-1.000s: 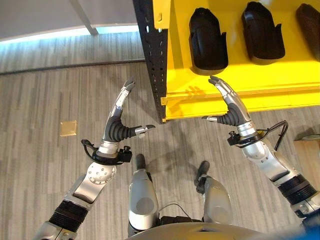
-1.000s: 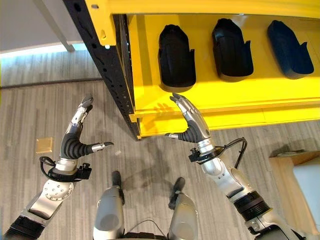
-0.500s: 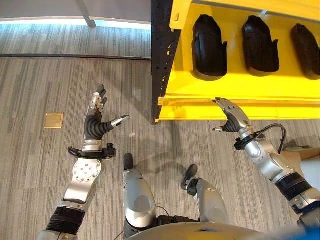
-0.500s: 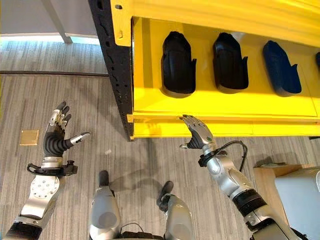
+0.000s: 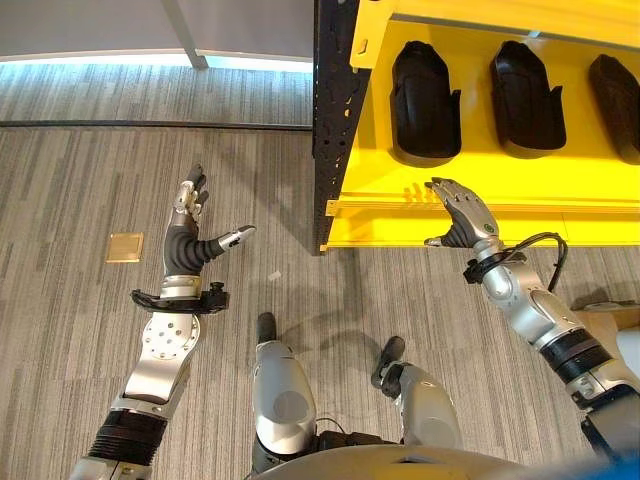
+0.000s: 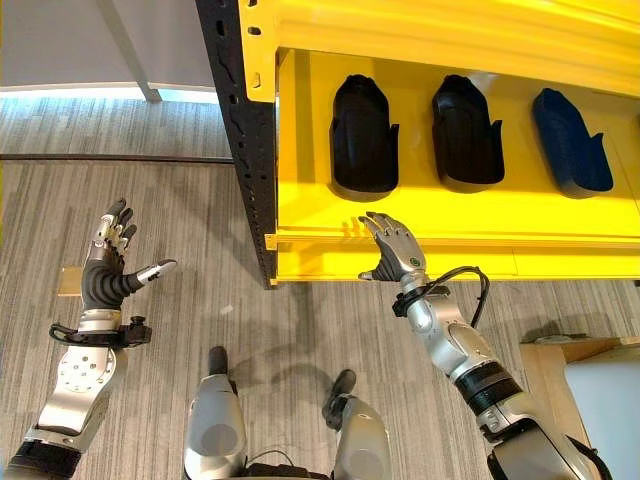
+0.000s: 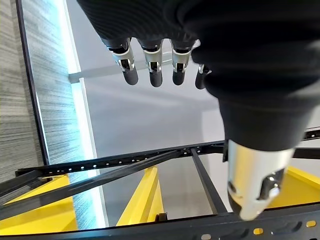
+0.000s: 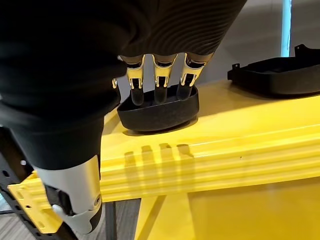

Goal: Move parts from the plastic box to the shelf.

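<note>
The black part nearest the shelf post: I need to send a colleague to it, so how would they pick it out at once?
Find the yellow shelf with its black perforated post. On it lie dark moulded parts in a row. Yours is the black part at the row's end, right beside the post, just beyond the robot's open right hand; its neighbours lie farther from the post.

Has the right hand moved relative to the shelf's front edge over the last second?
Yes. The right hand has pulled back slightly; it was nearer the leftmost black part, and now sits open at the shelf's front edge.
</note>
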You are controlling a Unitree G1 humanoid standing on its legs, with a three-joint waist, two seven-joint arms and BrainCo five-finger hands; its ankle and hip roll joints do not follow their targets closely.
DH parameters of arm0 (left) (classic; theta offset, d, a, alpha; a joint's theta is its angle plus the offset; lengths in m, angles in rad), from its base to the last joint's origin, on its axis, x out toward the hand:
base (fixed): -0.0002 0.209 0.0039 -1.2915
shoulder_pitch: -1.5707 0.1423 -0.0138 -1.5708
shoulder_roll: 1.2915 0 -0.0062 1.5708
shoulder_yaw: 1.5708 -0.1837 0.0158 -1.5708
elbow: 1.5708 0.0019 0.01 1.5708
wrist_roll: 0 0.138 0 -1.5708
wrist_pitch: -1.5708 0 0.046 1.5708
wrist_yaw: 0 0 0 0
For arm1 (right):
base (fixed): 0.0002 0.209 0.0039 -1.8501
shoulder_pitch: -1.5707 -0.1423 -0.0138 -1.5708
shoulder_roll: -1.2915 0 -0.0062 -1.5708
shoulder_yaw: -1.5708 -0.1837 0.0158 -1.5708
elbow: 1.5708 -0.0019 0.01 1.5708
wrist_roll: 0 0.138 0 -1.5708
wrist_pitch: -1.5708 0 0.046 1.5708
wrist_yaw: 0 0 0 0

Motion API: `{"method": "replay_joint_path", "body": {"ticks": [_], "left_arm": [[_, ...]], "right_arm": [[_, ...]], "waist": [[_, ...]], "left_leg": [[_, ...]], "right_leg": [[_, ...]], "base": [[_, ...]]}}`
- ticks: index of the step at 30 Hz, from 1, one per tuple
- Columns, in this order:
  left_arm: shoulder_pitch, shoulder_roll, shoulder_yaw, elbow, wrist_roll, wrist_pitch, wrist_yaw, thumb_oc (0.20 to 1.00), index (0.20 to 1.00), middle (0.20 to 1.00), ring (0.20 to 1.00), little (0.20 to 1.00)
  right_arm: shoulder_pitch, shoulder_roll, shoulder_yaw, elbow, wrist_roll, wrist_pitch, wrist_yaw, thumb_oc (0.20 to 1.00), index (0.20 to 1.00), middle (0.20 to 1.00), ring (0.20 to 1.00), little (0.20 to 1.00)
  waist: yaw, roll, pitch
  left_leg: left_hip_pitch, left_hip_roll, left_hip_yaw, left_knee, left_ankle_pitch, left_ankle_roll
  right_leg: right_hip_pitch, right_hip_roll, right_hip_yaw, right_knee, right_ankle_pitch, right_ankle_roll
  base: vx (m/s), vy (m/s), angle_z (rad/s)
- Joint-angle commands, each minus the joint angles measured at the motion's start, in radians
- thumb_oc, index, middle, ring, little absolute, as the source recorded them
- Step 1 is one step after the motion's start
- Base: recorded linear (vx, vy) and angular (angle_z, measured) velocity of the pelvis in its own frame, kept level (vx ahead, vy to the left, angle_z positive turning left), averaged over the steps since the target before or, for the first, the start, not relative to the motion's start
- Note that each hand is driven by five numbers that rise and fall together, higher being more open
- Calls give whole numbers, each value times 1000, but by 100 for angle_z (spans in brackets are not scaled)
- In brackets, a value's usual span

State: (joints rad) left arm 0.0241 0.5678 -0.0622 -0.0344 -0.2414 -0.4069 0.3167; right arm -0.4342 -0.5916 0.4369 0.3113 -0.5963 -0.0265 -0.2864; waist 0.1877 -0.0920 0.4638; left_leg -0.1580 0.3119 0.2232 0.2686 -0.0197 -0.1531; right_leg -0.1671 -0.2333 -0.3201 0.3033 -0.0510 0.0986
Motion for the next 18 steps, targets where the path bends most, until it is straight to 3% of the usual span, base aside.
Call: {"method": "replay_joint_path", "body": {"ticks": [1,6,18], "left_arm": [[2,22,-28,-81,38,-32,16,1000,1000,1000,1000,1000],[-4,15,-35,-72,33,-25,2,1000,1000,1000,1000,1000],[-32,14,-65,-41,17,-29,-10,1000,1000,1000,1000,1000]], "right_arm": [[-61,21,-10,-10,-17,7,3,1000,1000,1000,1000,1000],[-100,37,24,46,-23,54,32,1000,1000,1000,1000,1000],[-169,70,54,182,-9,75,0,1000,1000,1000,1000,1000]], "waist": [[22,4,-19],[32,16,-19],[46,34,-8]], "left_leg": [[-19,6,32,89,-38,38],[-23,8,26,96,-36,36],[-42,5,11,120,-39,37]], "right_leg": [[25,-34,-27,44,-7,35],[17,-45,-34,65,-12,31],[-6,-63,-38,108,-19,26]], "base": [[22,13,6],[28,8,2],[19,8,1]]}}
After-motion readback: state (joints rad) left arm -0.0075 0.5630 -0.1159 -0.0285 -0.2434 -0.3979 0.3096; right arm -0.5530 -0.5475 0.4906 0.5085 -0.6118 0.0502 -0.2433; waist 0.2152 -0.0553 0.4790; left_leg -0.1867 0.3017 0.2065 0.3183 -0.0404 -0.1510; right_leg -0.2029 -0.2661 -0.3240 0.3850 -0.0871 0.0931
